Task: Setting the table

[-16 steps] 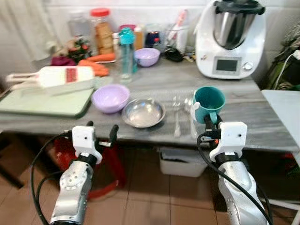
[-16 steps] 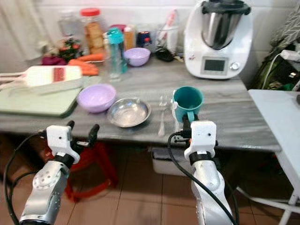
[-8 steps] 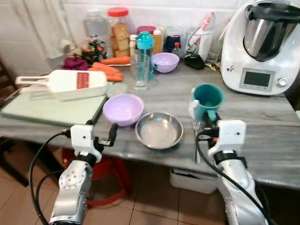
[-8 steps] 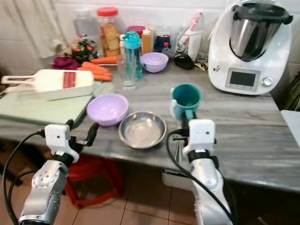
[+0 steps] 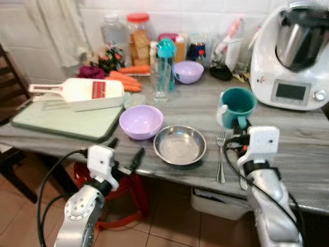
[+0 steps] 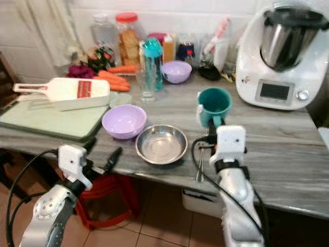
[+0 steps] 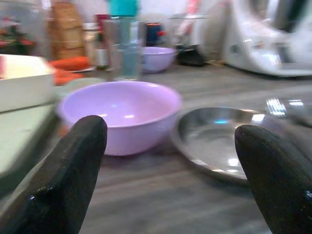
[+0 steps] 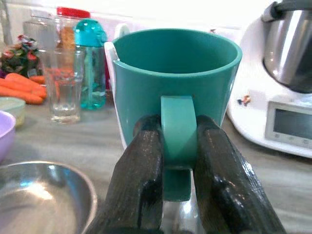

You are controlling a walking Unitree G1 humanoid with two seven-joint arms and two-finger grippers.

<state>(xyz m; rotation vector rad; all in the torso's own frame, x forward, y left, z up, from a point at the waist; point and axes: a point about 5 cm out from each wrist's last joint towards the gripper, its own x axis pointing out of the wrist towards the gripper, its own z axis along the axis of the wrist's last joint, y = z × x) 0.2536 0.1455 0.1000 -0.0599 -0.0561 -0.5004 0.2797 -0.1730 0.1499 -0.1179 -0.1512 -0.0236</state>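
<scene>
Grey surface [image 5: 308, 154] crowded with kitchen things, white food processor [image 5: 293, 56] at the back. Steel plate [image 5: 180, 145] near the front edge as landmark: lavender bowl [image 5: 141, 121] just beside it toward the green cutting board [image 5: 61, 121], fork [image 5: 221, 154] on its other side. Behind the fork, teal mug [image 8: 175, 92], handle clamped by the right hand [image 8: 178, 165], probably for carrying. Left hand [image 7: 165, 161] spread wide, holding nothing, before bowl and plate.

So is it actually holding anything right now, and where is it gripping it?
Yes: the right gripper holds the teal mug, fingers clamped on its handle. The left gripper is open and holds nothing.
</scene>
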